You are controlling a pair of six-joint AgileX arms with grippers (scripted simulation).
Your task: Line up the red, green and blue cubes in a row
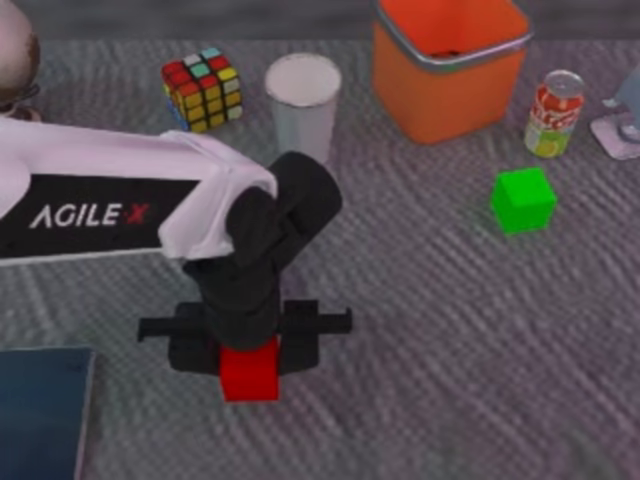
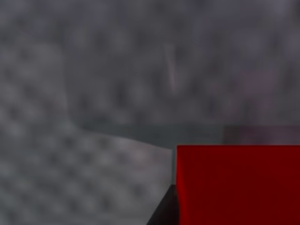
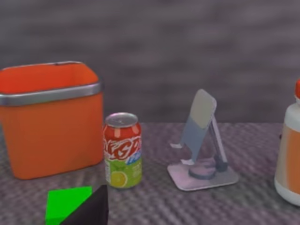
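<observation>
The red cube sits at the front middle of the table, under my left arm. My left gripper comes down on it from above and is shut on it. In the left wrist view the red cube fills the near corner, with one dark finger pressed against its side. The green cube lies on the table at the right, apart from the red one, and shows again as the green cube in the right wrist view. A dark part of my right gripper stands just in front of it. The blue cube is out of view.
Along the back stand a multicoloured puzzle cube, a white cup, an orange bin, a soda can and a phone stand. A dark blue flat object lies front left. A white bottle stands beside the stand.
</observation>
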